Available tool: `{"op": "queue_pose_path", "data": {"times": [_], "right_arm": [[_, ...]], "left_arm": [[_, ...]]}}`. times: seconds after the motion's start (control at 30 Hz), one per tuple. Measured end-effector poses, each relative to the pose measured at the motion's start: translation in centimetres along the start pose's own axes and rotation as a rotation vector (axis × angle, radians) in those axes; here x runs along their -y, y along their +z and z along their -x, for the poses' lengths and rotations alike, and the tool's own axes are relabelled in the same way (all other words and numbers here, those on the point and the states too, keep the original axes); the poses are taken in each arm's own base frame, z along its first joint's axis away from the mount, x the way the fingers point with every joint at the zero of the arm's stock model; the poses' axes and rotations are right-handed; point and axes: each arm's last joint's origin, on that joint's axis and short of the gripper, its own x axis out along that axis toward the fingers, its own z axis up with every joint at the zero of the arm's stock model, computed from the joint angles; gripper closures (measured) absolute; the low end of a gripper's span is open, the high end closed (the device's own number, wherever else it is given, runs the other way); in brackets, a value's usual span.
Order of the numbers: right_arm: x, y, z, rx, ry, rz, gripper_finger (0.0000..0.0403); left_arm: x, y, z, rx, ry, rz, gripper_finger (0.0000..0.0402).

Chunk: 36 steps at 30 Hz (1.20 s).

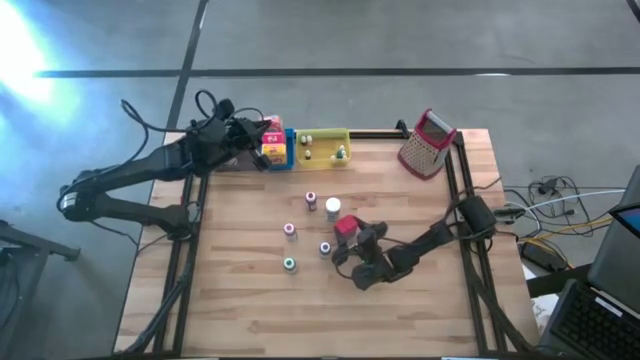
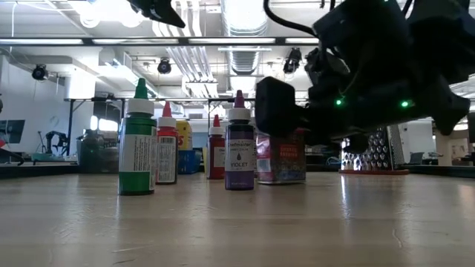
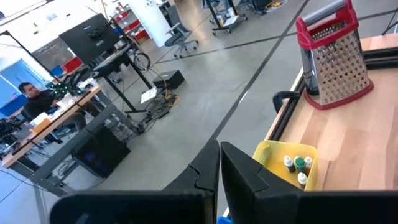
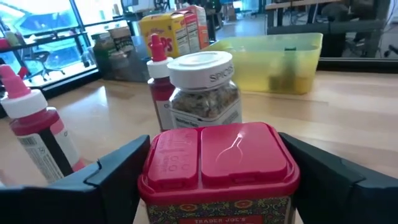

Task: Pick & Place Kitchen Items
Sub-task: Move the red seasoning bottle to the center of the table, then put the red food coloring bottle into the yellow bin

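Looking at the red-lidded Trader Joe's spice tin (image 4: 217, 171) as the target here. Reads as a rigid, light container: patterned body, glossy red plastic flip lid with two flaps. I'd judge the lid slick and liable to pop open if pinched, so I want the pads on the flat side walls below the lid rim, not on the lid.

Tin sits upright on the wooden table (image 1: 400, 310), squarely between the right gripper's (image 4: 211, 186) two dark fingers (image 4: 106, 180), one finger on each side of it. Jaws are spread wide and I see a sliver of gap on both sides in the wrist view, so I'm calling it released, bracketing the tin but not clamped. Whether the pads already graze the walls I cannot tell.

Straight ahead of that gripper, just beyond the tin: a glass spice jar with white cap (image 4: 204, 90), close enough that I'd watch for a nudge. Behind the jar stands a red-capped bottle (image 4: 159, 74); off to one side, nearer, a pink-capped bottle (image 4: 34, 127). Farther out is the yellow tray (image 4: 273, 59) with small bottles in it, and boxes beside it.

Left gripper (image 1: 262, 143) is clenched shut, holding nothing I can see, parked over the far table edge near the trays, well apart from the tin. Metal grater with red handle (image 1: 428, 143) sits at the far right corner.
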Motion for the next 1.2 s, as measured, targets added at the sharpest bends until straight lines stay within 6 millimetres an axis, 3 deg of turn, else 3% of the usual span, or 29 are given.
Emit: {"op": "queue_pose_path", "data": {"times": [0.27, 0.6, 0.93, 1.2], "right_arm": [[-1.2, 0.3, -0.3, -0.018, 0.022, 0.018, 0.0076], [-1.3, 0.4, -0.7, -0.033, 0.030, 0.033, 0.0073], [-1.2, 0.2, -0.8, -0.050, 0.042, 0.120, 0.0008], [-1.3, 0.9, -0.6, -0.027, 0.030, 0.153, 0.0003]], "left_arm": [[0.2, -0.1, -0.3, -0.012, -0.005, -0.007, 0.0380], [0.2, -0.1, -0.3, -0.015, -0.006, -0.009, 0.0380], [0.2, -0.1, -0.3, -0.015, -0.006, -0.009, 0.0380], [0.2, -0.1, -0.2, -0.015, -0.006, -0.009, 0.0380]]}}
